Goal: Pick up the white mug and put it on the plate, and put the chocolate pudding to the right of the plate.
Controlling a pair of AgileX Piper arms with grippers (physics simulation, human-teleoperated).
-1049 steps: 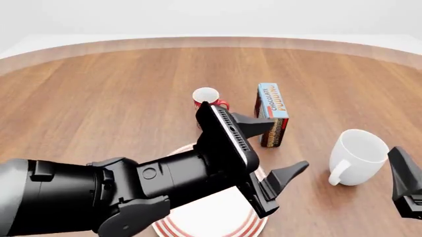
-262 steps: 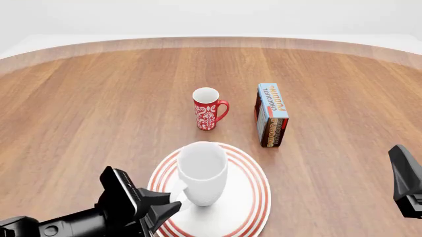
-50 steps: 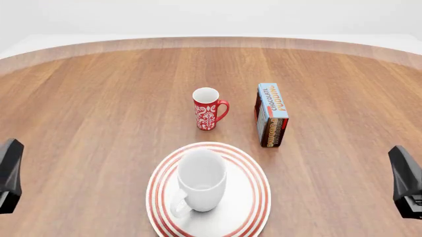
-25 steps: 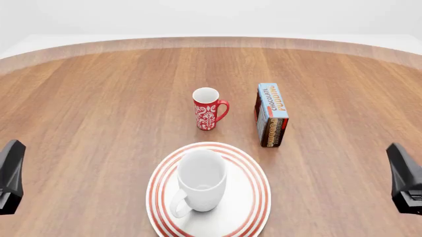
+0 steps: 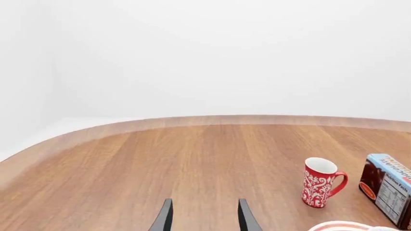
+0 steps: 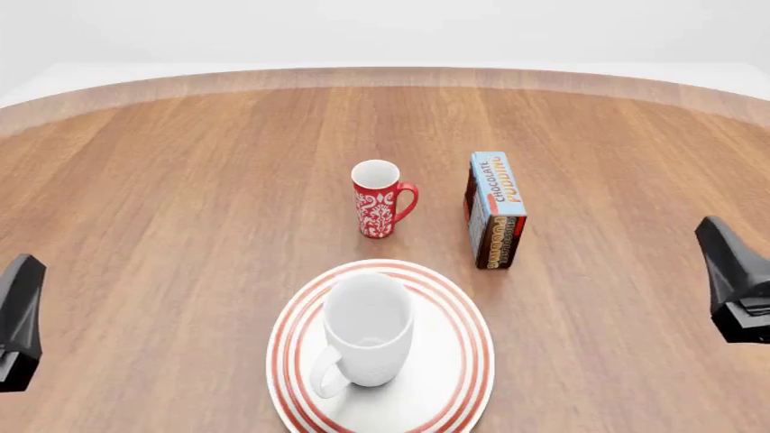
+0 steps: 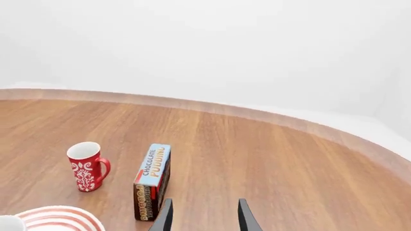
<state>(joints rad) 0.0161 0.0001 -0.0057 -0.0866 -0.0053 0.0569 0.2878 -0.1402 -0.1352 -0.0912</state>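
white mug point(image 6: 367, 327): plain white | plate point(image 6: 463, 361): white, red rings | pudding carton point(image 6: 496, 207): blue, orange lettering

The left gripper point(image 5: 204, 219) and right gripper point(image 7: 203, 217) are hanging low at opposite table sides, fingers parted, gripping nothing.

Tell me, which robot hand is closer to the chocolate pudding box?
The right one. The right gripper sits at the table's right edge, nearer the chocolate pudding. The left gripper is far across at the left edge, past the plate.
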